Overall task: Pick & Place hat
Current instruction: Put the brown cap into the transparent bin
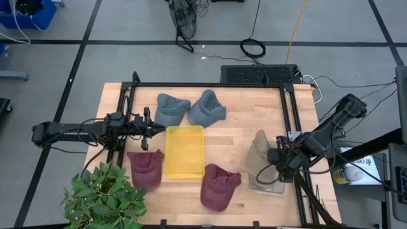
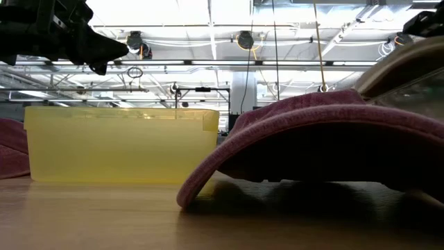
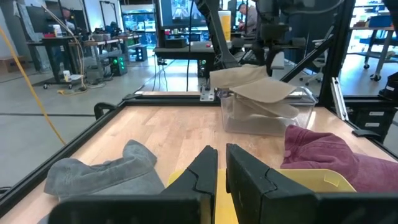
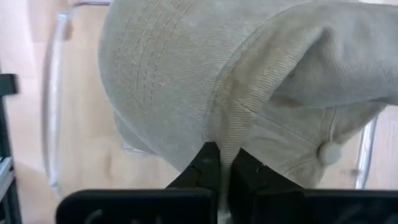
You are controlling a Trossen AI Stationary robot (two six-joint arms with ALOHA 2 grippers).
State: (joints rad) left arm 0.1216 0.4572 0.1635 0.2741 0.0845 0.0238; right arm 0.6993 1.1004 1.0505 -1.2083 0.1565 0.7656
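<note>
Left claw (image 1: 154, 128) hovers above the tabletop (image 1: 238, 137) at the left edge of the yellow bin (image 1: 184, 151), fingers pressed nearly together, nothing between them. Potted plant (image 1: 102, 197) at the near left corner. One maroon hat (image 1: 145, 168) lies just left of the bin; two grey hats (image 1: 189, 109) lie beyond it, touching each other. A second maroon hat (image 1: 219, 186) lies at the bin's near right corner. Right claw (image 1: 278, 156) pinches a fold of the beige hat (image 1: 259, 152), which sits over the clear container (image 1: 267, 184) at the right side, partly draped past its rim.
</note>
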